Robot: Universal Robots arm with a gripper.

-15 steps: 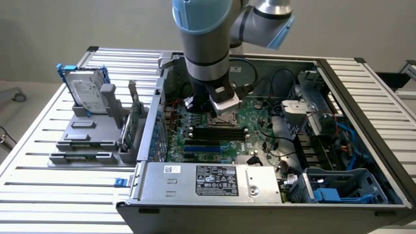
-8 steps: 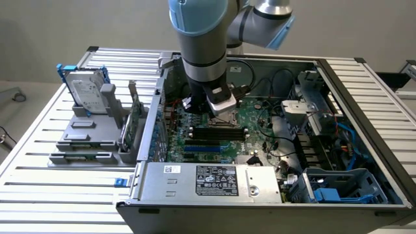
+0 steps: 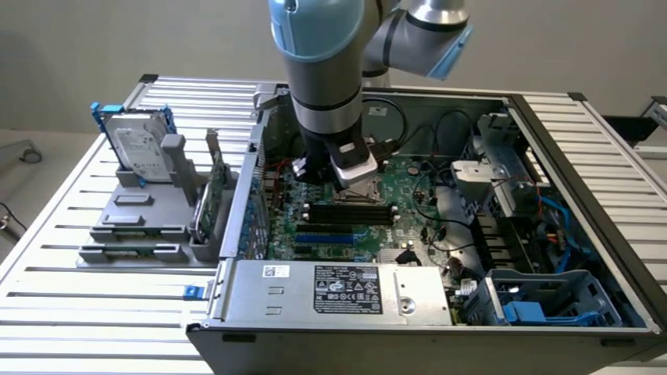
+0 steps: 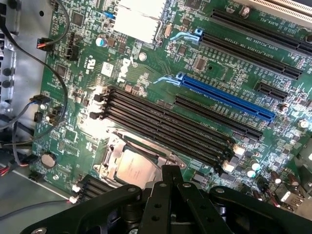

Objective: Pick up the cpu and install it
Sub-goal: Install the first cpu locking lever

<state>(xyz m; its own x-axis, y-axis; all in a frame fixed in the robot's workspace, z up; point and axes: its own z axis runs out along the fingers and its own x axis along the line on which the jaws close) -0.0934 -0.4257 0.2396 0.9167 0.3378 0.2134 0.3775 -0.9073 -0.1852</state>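
Note:
The cpu (image 4: 132, 166), a small pale square chip, lies flat inside the metal frame of the socket on the green motherboard (image 4: 146, 73). My gripper (image 4: 170, 170) hangs just above the cpu's edge, its black fingers pressed together with nothing between them. In the exterior view the gripper (image 3: 349, 181) reaches down into the open computer case (image 3: 583, 180), over the socket (image 3: 360, 192) in the middle of the board. Whether the fingertips touch the cpu I cannot tell.
Black memory slots (image 4: 165, 117) and a blue expansion slot (image 4: 224, 100) run beside the socket. A finned heatsink (image 4: 139, 22) and loose cables (image 4: 29, 112) lie nearby. On the exterior view's left, a hard drive in a blue bracket (image 3: 140, 144) stands on a grey fixture (image 3: 136, 226).

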